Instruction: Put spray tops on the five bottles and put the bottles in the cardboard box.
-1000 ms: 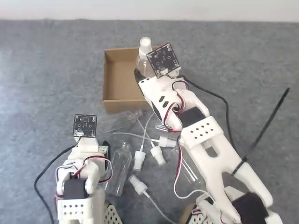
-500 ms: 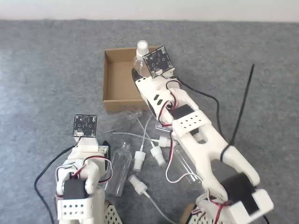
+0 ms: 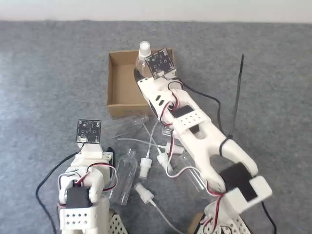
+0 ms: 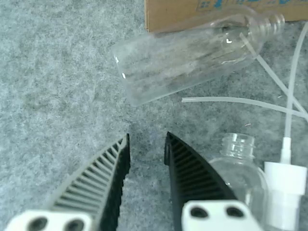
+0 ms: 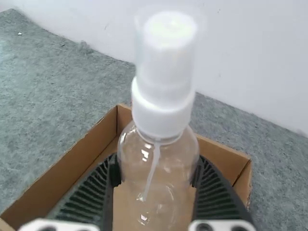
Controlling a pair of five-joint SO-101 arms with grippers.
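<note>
Looking down from the high view, the right gripper [image 3: 140, 74] is at the upper middle of the frame, over the right part of the cardboard box [image 3: 111, 83]. Its jaws are closed on the belly of a capped bottle [image 3: 142, 62], which it holds upright above the box's open top. Below that, around the middle of the frame, loose spray tops [image 3: 146, 166] with long tubes lie scattered on the worktop [image 3: 48, 87]. An open bottle [image 3: 124, 176] lies just beside the left gripper [image 3: 109, 152] at lower left, and a second open bottle [image 3: 134, 122] lies along the box's front wall. In the left wrist view, the left jaws are parted a little with nothing between them, over bare worktop. The second open bottle stretches across the upper frame with its neck toward the upper right. A thin dip tube [image 4: 231, 100] runs across the middle right, and the nearer open bottle's threaded neck shows at lower right. In the right wrist view, the jaws press the clear body from both sides just under the shoulder. The white spray top [image 5: 163, 86] sits above them with its tube hanging down inside, and the box's brown walls are below. The bottle looks empty and thin-walled, so I'd judge it light, smooth and a touch slippery, and likely to dent under a hard squeeze. The round body under the shoulder seems the right place to hold it, since the cap might turn or pull loose. With so little weight it could easily topple when let go, so a low release would suit it.
</note>
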